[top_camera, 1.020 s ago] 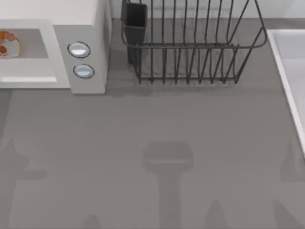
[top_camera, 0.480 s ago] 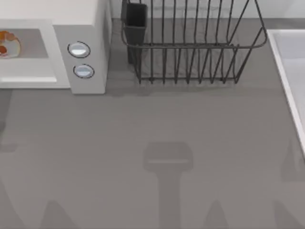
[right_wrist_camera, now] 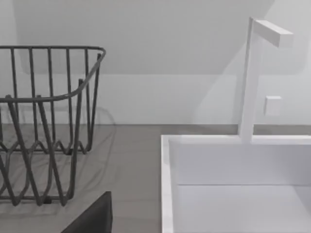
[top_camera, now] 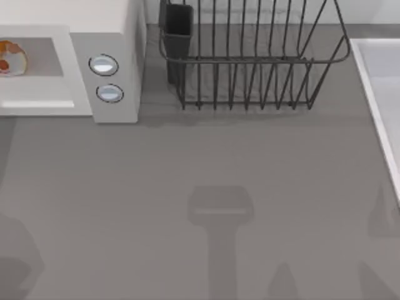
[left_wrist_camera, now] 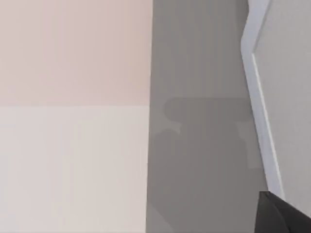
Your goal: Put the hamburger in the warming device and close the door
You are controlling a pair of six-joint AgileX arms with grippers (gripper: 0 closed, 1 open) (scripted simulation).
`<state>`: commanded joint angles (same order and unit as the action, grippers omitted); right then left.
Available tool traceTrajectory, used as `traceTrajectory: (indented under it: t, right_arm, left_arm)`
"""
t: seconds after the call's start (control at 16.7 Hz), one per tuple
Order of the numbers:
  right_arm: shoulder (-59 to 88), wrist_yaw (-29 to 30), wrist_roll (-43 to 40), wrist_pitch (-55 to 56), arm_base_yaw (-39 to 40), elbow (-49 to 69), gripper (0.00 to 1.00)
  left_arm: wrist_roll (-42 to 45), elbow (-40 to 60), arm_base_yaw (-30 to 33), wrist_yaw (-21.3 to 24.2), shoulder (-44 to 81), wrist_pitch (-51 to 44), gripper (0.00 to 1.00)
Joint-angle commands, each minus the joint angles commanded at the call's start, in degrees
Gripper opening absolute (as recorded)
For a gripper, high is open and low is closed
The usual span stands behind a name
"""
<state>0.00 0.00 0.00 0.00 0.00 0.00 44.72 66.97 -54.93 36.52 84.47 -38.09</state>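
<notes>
hamburger [top_camera: 11, 58] inside warming device [top_camera: 112, 31] at table's far left, dish rack [top_camera: 250, 62] beside it, claw states unclear

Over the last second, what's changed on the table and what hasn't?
Only shadows moved: the dark arm shadow at the table's near left edge slid along that edge and now sits in the near left corner. Nothing was grasped or released. The hamburger stays inside the warming device, and the dish rack and the sink are unmoved.
</notes>
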Motion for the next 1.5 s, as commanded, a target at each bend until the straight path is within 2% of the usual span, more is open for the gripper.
traceTrajectory:
  t: [0.3,0.72,0.9,1.26,1.5]
  right_arm:
    - [0.0,0.0,0.0,0.0,0.0,0.0,1.00]
    - [0.0,0.0,0.0,0.0,0.0,0.0,1.00]
    - [0.0,0.0,0.0,0.0,0.0,0.0,1.00]
    - [0.0,0.0,0.0,0.0,0.0,0.0,1.00]
    - [0.0,0.0,0.0,0.0,0.0,0.0,1.00]
  left_arm:
    - [6.9,9.2,-4.3,1.6,12.9,-4.4,0.00]
    - [7.4,9.5,-4.4,1.6,13.8,-4.4,0.00]
    - [7.5,6.4,-4.4,1.5,15.3,-0.5,0.00]
    - [7.7,-3.6,-4.7,1.9,20.1,15.5,0.00]
    - [7.8,-5.4,-4.8,1.8,21.0,17.5,0.00]
